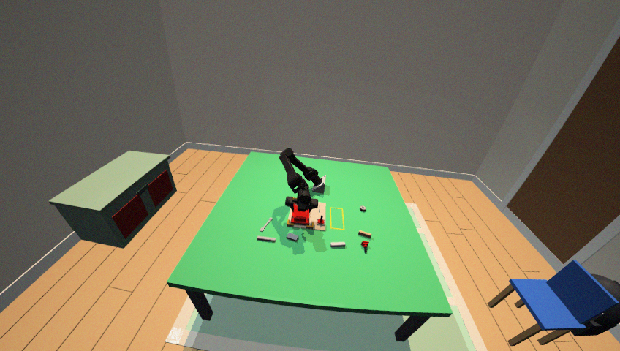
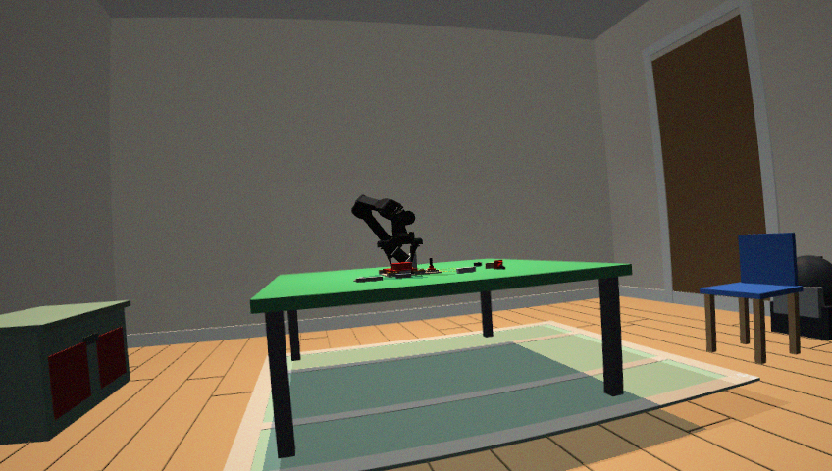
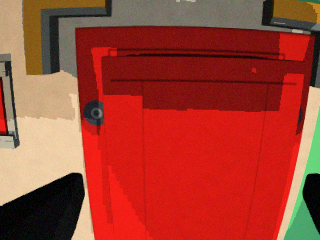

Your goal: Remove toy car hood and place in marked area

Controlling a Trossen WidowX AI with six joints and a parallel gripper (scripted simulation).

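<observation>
The red toy car (image 1: 300, 216) (image 2: 401, 266) stands on a beige board (image 1: 322, 208) (image 3: 40, 160). Its hood, a broad red panel (image 3: 200, 150) with thin seam lines, is in place and fills the middle of the wrist view. My gripper (image 1: 301, 205) (image 3: 197, 186) is open and empty above the car. One black finger shows on each side of the red body in the wrist view, with visible space between finger and body. The marked area, a yellow outline (image 1: 338, 228), lies right of the board and holds nothing. Height over the hood is hard to judge.
A red part with a black knob (image 1: 321, 220) stands on the board beside the car. Brackets (image 3: 33, 37) hold the car's end. A wrench (image 1: 265, 224), a grey block (image 1: 292, 237), a white bar (image 1: 338, 244), an orange bar (image 1: 365, 234) and a ring (image 1: 363, 208) lie around.
</observation>
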